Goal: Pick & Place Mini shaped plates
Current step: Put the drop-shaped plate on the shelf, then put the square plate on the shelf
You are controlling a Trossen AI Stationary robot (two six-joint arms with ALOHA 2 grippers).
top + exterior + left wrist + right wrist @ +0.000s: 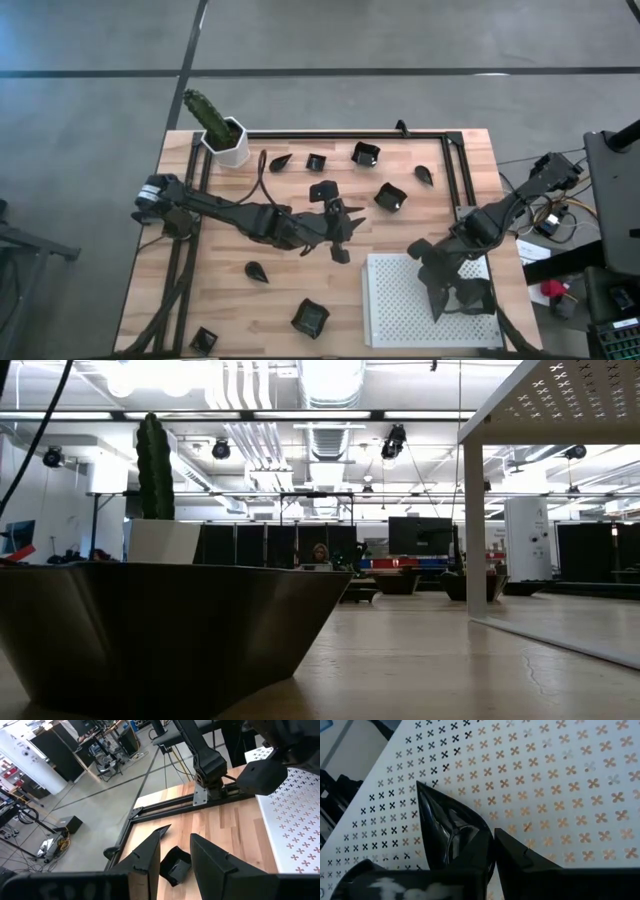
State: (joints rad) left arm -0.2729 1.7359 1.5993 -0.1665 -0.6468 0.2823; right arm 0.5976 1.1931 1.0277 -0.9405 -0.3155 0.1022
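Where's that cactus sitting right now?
Seen from above, the cactus stands in its white pot at the table's far left corner, with a small dark dish just beside it.

mini shaped plates (390,197): glossy near-black | tray (400,300): white, small cross-shaped perforations | surface (290,280): pale wood grain | cactus (207,113): green, pot (232,146) white

Bare table (290,275) lies between scattered plates (310,318).

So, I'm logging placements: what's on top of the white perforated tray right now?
Over the white perforated tray the right gripper holds a dark teardrop plate against the surface. The arm hides part of the tray from above, so anything beneath it is unseen.
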